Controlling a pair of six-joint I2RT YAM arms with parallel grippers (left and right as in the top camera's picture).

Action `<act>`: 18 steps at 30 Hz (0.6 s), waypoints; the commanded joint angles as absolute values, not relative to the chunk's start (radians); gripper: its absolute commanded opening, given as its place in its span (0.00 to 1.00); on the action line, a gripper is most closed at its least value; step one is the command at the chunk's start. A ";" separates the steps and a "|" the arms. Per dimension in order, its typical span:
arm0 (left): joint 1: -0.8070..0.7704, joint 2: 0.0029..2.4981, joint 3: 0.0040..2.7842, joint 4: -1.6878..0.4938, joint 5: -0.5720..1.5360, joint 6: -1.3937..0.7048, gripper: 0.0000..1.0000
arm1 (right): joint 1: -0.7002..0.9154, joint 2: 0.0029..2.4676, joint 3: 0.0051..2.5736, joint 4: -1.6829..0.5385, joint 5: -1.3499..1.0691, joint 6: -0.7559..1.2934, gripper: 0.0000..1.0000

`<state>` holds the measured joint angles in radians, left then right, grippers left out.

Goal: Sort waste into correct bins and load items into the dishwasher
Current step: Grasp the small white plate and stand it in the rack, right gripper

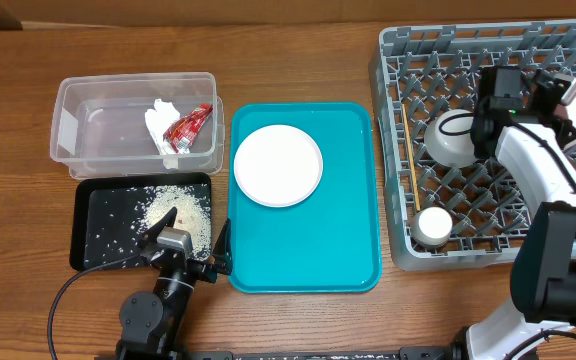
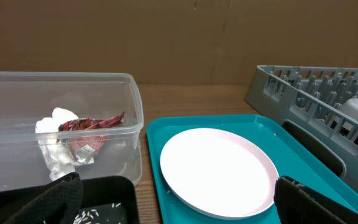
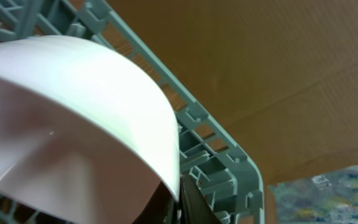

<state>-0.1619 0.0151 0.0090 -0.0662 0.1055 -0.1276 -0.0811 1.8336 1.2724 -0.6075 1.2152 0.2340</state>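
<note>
Elbow bent, right jaws hold small plate (image 3: pixel 73 112).

- The left arm (image 1: pixel 153 312) is black all over, built from rounded, barrel-like joints.
- A small silver-grey block (image 1: pixel 173 240) sits at its wrist.
- A thin black cable (image 1: pixel 63 295) runs out from the left arm in a long curve.
- The left hand (image 1: pixel 193 238) has two matte black fingers (image 2: pixel 58 199) with a faintly textured surface.
- The right arm (image 1: pixel 533 165) has smooth white shells on its long links, with black joints (image 1: pixel 553 255) between them.
- A boxy black camera housing (image 1: pixel 503 90) sits at its wrist, and thin black wires (image 1: pixel 568 185) trail along the white link.
- The right hand (image 1: pixel 560 95) is dark; in the wrist view two blackish fingers show.
</note>
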 commanded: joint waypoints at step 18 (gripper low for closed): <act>-0.157 0.006 0.005 -0.067 0.120 -0.134 1.00 | 0.188 1.812 1.277 -0.661 1.185 0.224 0.28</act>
